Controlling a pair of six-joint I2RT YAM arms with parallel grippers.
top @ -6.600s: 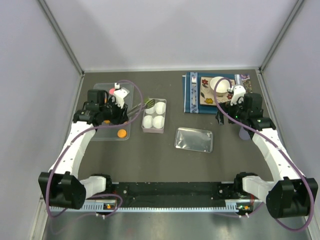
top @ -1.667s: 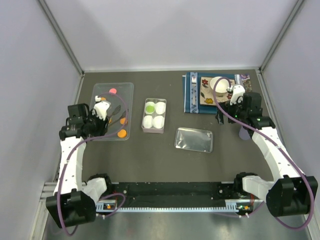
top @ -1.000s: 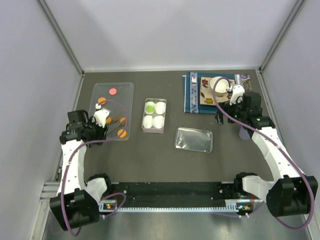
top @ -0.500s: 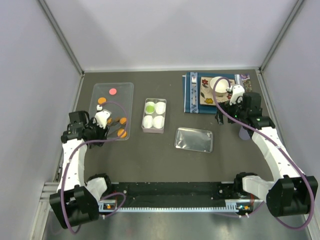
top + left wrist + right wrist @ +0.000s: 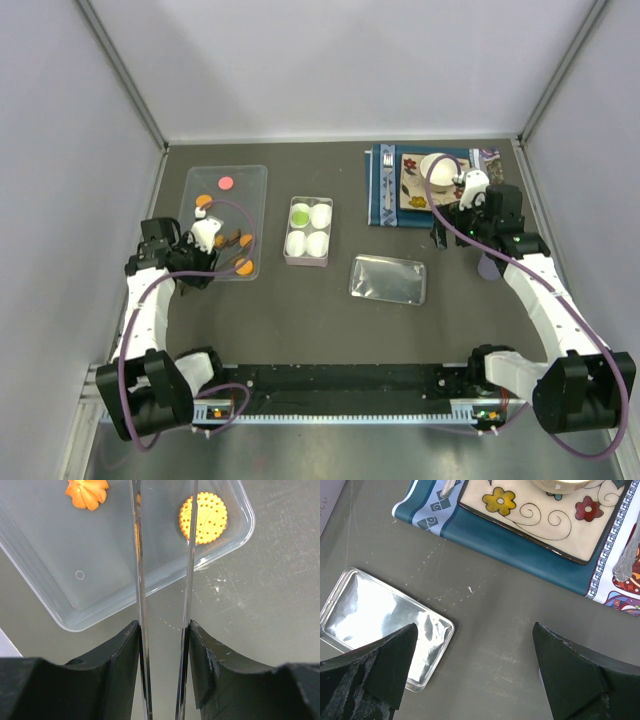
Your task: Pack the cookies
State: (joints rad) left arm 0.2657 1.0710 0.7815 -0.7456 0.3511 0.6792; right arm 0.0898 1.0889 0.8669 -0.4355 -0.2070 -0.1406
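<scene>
Five cookies (image 5: pixel 243 266) lie in a clear rectangular plastic tray (image 5: pixel 252 190) on the dark grey counter (image 5: pixel 300 310): four orange and one pink round cookie (image 5: pixel 226 183). The left gripper (image 5: pixel 228 246) reaches over the tray's near corner. Its long transparent fingers (image 5: pixel 141 605) stand parallel with a narrow gap between them, and nothing is pinched in that gap. An orange flower-shaped cookie (image 5: pixel 87 491) lies ahead of this gripper to its left. An orange round dotted cookie (image 5: pixel 203 517) lies just beside the right finger, apart from it. A green round cookie (image 5: pixel 299 213) sits in one cup of the white four-cup box (image 5: pixel 308 262), well apart from the left gripper and beyond the tray.

The right gripper (image 5: pixel 475 630) is spread wide and holds nothing. A shiny rectangular lid (image 5: pixel 380 620) lies on the counter to its left. A blue patterned placemat (image 5: pixel 520 550) carrying a floral square plate (image 5: pixel 545 525) lies ahead of it.
</scene>
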